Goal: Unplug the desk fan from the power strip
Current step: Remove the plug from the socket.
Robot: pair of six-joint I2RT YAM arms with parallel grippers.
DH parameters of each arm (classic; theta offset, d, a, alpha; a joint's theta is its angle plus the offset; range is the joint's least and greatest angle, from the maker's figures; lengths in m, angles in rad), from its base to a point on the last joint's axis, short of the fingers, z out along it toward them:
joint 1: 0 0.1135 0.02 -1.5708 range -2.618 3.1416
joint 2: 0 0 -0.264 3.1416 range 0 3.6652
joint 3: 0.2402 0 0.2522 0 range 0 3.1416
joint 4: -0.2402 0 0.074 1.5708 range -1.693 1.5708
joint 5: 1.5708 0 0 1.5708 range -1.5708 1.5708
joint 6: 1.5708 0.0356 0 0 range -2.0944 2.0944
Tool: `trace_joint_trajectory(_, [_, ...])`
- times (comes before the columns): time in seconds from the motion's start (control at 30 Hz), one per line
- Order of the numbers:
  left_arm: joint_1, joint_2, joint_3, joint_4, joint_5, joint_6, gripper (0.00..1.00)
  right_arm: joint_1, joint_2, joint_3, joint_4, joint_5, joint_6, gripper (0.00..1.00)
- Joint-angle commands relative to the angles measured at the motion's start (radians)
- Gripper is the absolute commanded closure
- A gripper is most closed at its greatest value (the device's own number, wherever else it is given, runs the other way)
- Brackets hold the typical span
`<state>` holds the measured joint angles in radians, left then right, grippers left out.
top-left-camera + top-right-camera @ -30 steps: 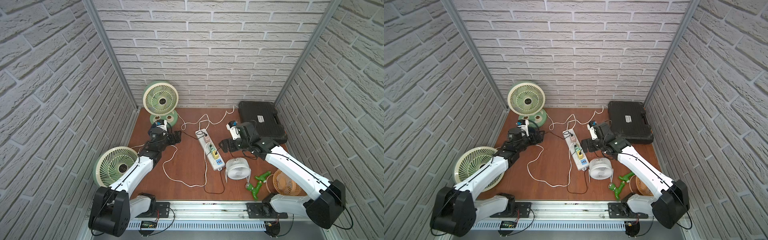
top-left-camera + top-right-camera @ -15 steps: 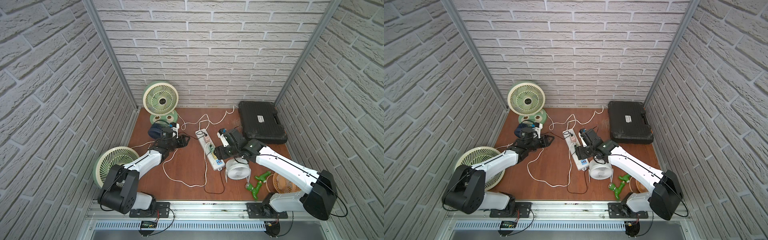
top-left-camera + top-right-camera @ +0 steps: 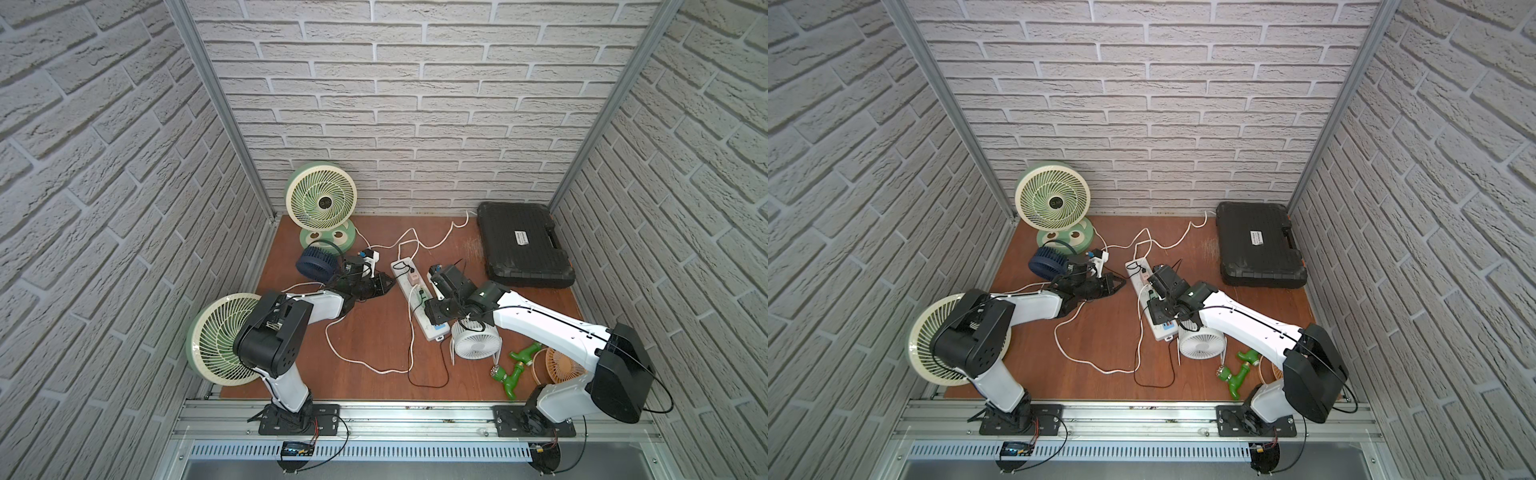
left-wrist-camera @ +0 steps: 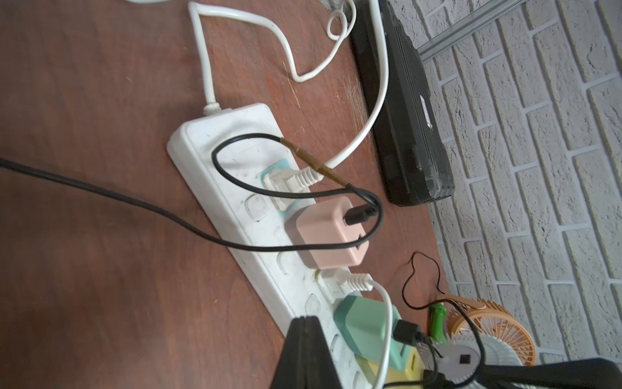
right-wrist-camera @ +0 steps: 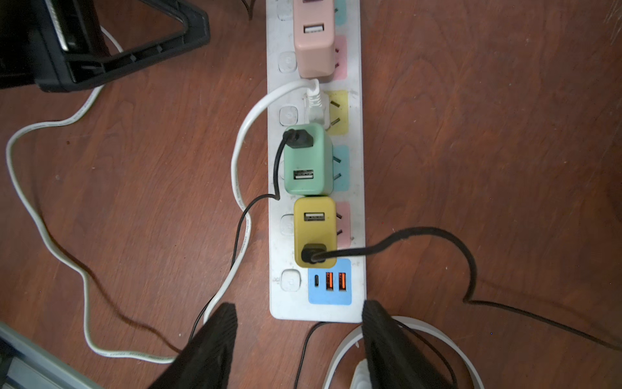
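Observation:
The white power strip (image 3: 405, 270) (image 3: 1138, 268) (image 4: 229, 134) (image 5: 356, 188) lies mid-table. In it sit a pink adapter (image 5: 314, 43), a white plug (image 5: 316, 107), a green adapter (image 5: 304, 158) and a yellow adapter (image 5: 314, 229). A small white desk fan (image 3: 473, 340) (image 3: 1202, 345) lies at its blue USB end (image 5: 330, 281). Which cord feeds it I cannot tell. My right gripper (image 5: 299, 308) (image 3: 432, 316) is open, its jaws straddling the USB end. My left gripper (image 4: 304, 323) (image 3: 388, 284) is shut on nothing, just left of the strip near the green adapter.
A black tool case (image 3: 523, 245) lies at the back right. Green fans stand at the back (image 3: 322, 201) and left (image 3: 220, 336), with a navy fan (image 3: 314, 262) between. An orange fan (image 3: 561, 365) and a green pipe fitting (image 3: 513, 370) lie front right. Loose cords (image 3: 365, 361) cross the table.
Both arms have moved in toward the strip. The left gripper has shut. The right gripper has narrowed and swung over the strip's USB end.

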<state>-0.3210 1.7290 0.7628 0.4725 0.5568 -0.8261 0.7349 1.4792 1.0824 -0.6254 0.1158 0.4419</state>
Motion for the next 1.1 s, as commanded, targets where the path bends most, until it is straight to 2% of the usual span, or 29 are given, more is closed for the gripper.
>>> trace_joint_trajectory(0.0, [-0.023, 0.046, 0.034, 0.119, 0.064, -0.040, 1.00, 0.013, 0.026, 0.016, 0.008, 0.036, 0.014, 0.37])
trace_joint_trajectory(0.43, [-0.100, 0.136, 0.043, 0.167, 0.103, -0.088, 1.00, 0.014, 0.120, 0.037, 0.030, 0.086, 0.021, 0.42])
trace_joint_trajectory(0.93, [-0.114, 0.195, 0.048, 0.157, 0.101, -0.107, 1.00, 0.015, 0.178, 0.037, 0.110, 0.102, 0.003, 0.50])
trace_joint_trajectory(1.07, [-0.116, 0.214, 0.061, 0.116, 0.098, -0.110, 1.00, 0.015, 0.199, 0.045, 0.125, 0.102, -0.004, 0.56])
